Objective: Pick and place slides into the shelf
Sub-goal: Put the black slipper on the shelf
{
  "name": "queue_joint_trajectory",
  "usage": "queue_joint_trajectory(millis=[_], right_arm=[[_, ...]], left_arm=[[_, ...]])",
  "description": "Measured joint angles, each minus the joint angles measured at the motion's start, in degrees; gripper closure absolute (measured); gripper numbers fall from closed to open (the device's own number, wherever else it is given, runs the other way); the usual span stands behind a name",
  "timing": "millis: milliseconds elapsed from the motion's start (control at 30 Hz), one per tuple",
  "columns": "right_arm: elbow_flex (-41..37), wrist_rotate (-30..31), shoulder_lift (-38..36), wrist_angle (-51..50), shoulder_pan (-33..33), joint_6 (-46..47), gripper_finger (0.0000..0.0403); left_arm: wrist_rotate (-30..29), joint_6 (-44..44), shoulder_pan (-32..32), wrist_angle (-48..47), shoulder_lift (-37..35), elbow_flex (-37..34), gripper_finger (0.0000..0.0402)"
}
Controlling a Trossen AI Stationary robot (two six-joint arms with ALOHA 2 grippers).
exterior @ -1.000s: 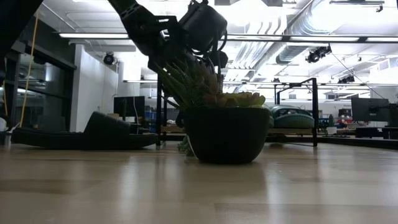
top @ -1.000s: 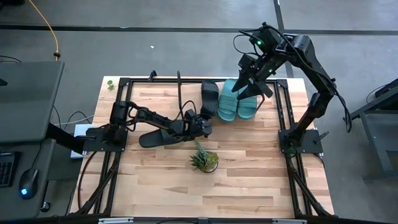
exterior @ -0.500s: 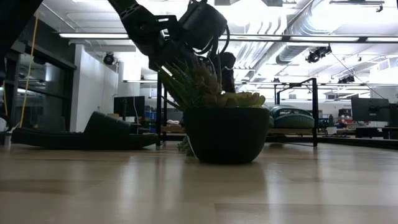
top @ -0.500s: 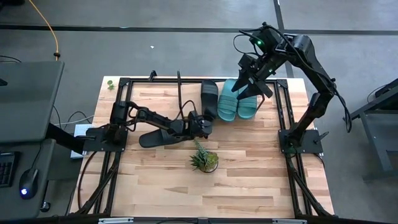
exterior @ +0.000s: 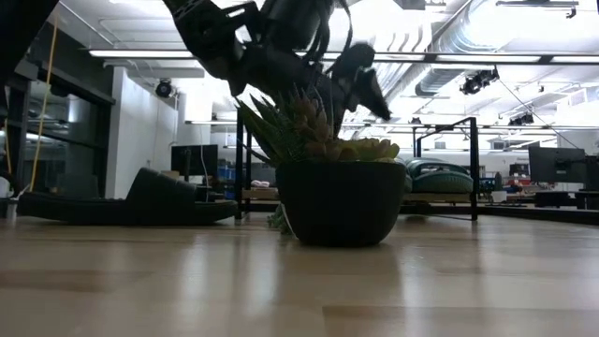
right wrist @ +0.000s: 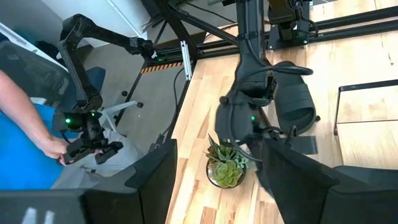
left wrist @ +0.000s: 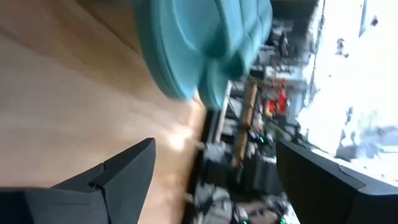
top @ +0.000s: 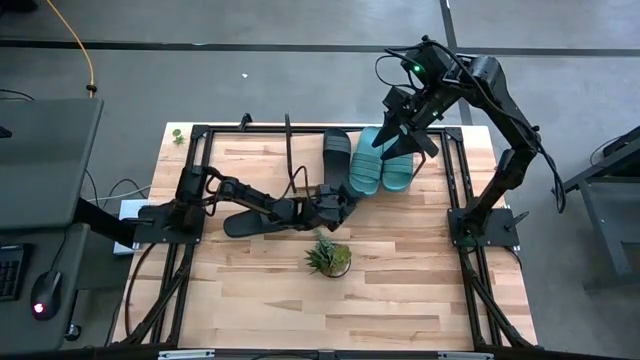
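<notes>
Two teal slides [top: 366,170] [top: 398,172] lie side by side on the shelf [top: 288,155], with a black slide [top: 337,155] to their left. A second black slide [top: 250,220] rests sole-down on the table, under my left forearm in the high view. My left gripper [top: 350,197] hangs open and empty just in front of the shelf, pointing at the teal slides [left wrist: 205,43]. My right gripper [top: 405,140] waits open, high above the teal slides.
A spiky potted plant [top: 328,258] stands on the table just near-side of my left gripper. The shelf's black end frame [exterior: 473,159] rises at the far right. Beyond the table's near edge a person [right wrist: 25,143] handles another small arm.
My left gripper has swung toward the table's right, away from the black slide on the table and closer to the teal slides, and its fingers have tipped upward. That black slide has stayed where it lay.
</notes>
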Motion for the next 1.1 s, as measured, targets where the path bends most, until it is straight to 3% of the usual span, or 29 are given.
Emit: queue_joint_trajectory(millis=[333, 567, 933, 1100], right_arm=[[0.0, 3.4, 0.0, 0.9, 0.2, 2.4, 0.0178], [0.0, 3.5, 0.0, 0.9, 0.8, 4.1, 0.0178], [0.0, 7.9, 0.9, 3.6, 5.8, 6.9, 0.0178], [0.0, 11.0, 1.4, 8.2, 7.2, 11.2, 0.0178]], left_arm=[[6.6, 11.2, -0.8, 4.1, -3.5, 0.0, 0.0117], [7.3, 20.6, -0.9, 1.3, -10.6, 0.0, 0.0132], [17.1, 31.7, -0.9, -14.2, -21.3, 0.0, 0.0135], [17.7, 33.8, -0.9, -24.3, -27.0, 0.0, 0.0135]])
